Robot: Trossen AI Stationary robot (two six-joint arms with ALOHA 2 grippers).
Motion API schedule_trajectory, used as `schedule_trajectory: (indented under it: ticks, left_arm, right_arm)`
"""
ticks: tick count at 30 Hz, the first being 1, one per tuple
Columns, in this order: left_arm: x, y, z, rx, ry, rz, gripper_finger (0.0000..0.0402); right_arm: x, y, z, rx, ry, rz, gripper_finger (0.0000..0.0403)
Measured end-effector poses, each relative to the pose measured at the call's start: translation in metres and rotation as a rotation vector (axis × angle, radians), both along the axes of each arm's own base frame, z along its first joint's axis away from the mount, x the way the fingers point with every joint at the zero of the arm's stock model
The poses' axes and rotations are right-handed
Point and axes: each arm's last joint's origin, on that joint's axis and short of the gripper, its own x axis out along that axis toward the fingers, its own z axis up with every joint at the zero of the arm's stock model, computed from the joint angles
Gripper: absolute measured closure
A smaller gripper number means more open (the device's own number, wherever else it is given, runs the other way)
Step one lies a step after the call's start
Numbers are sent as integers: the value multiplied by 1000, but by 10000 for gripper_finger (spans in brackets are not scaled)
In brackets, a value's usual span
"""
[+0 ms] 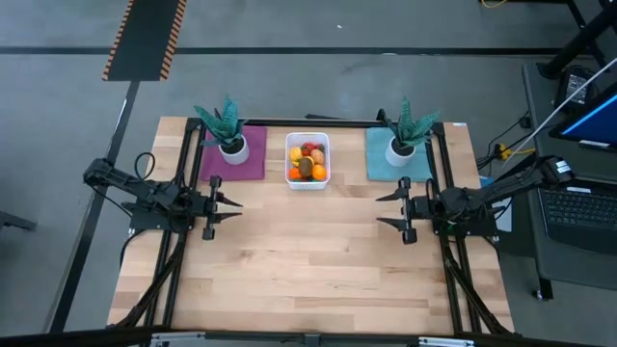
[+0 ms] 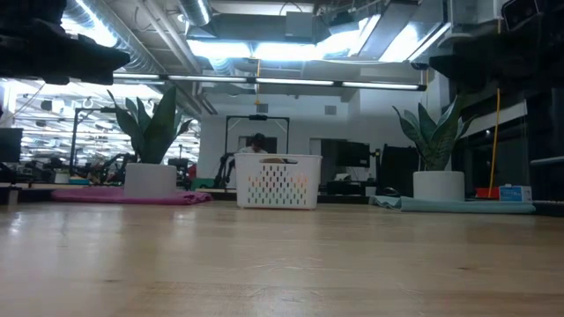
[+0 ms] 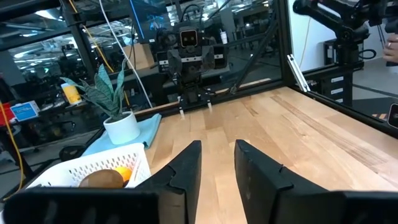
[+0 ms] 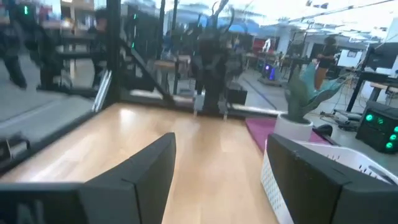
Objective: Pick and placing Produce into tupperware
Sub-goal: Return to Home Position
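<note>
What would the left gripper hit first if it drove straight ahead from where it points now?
The left gripper points across bare table straight at the right gripper, so that would likely be met first. The tupperware sits off that line.

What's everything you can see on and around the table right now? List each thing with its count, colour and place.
White rectangular plastic tub: one, white, far middle of the table, between the two mats.
Small toy fruits and vegetables: several, exact count unclear; red, orange, yellow, brown; all inside the tub.
Teal spiky plants in white pots: two, one on each mat.
Purple square mat: one, left of the tub.
Teal square mat: one, right of the tub.
Light wooden table: one, under everything.
Left tool: one, dark, open, empty, over the table's left side.
Right tool: one, dark, open, empty, over the right side.
</note>
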Motion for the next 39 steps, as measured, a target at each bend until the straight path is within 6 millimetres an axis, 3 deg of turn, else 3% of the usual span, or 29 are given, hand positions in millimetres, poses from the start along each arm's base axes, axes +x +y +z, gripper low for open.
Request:
schedule_trajectory:
  ticks: [8,17,39]
  left_arm:
    - [0,0,0,0,0,0,300]
    - [0,0,0,0,0,1,291]
    - [0,0,0,0,0,1,327]
  right_arm:
    - [-20,-14,7,140,-40,-32,150]
    - [-29,-24,8,60,-64,176,150]
    - [-33,-31,-3,48,27,75,150]
